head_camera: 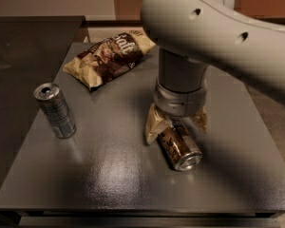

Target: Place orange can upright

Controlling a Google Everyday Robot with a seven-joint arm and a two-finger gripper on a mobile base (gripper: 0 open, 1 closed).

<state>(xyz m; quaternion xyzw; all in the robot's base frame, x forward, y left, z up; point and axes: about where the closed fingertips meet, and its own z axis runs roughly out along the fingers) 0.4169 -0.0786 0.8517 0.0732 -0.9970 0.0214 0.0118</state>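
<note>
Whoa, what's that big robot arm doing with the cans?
The robot arm's gripper is down over the far end of the orange can, which lies on its side on the gray table, not yet stood up. A slim silver-blue can stands at the left, and a snack bag lies at the back.

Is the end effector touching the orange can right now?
Cannot tell. The camera view shows the end effector straddling the lying orange can, but neither contact nor a gap between them shows plainly.

gripper (175, 133) over orange can (181, 150), slim can (55, 111) L, bag (107, 58) behind
</note>
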